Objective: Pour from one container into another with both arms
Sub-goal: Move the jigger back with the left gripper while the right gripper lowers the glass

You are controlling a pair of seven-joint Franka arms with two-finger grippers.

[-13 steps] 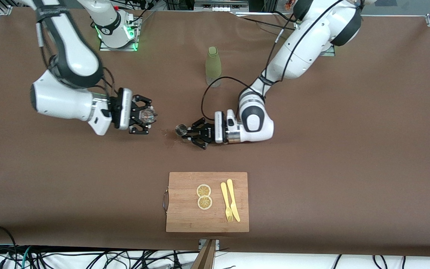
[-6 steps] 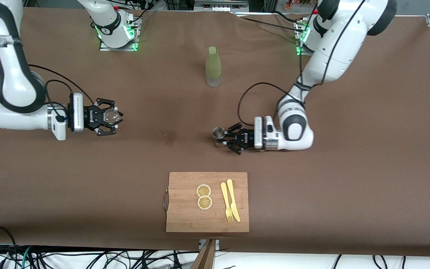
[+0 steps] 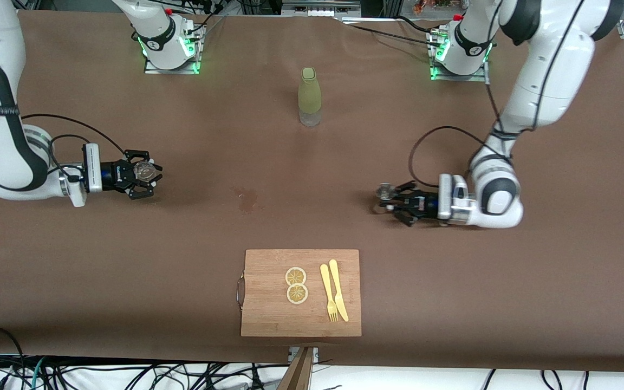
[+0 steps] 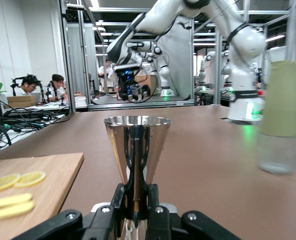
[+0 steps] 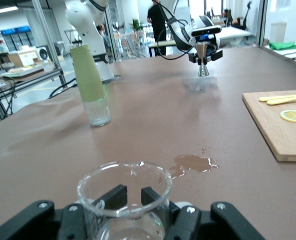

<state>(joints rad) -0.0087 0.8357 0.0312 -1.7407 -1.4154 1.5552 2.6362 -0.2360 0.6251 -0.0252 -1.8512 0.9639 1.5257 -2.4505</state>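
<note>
Now the right gripper [image 3: 147,172], at the right arm's end of the table, clamps the glass tumbler [image 3: 142,171] upright; its wrist view clearly shows the wet spill [image 5: 195,163]. Midway stands the green bottle [image 3: 309,96]. Toward the left arm's end, the left gripper [image 3: 390,198] pinches the metal measuring cup [image 3: 384,190], its hourglass shape clear only up close.

Clear glass tumbler [image 3: 141,171] upright, held aloft; silvery hourglass measuring cup [image 3: 384,191] upright, held.

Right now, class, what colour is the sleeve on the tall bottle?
Olive green on the bottle, clear glass below; right wrist view shows it best.
</note>
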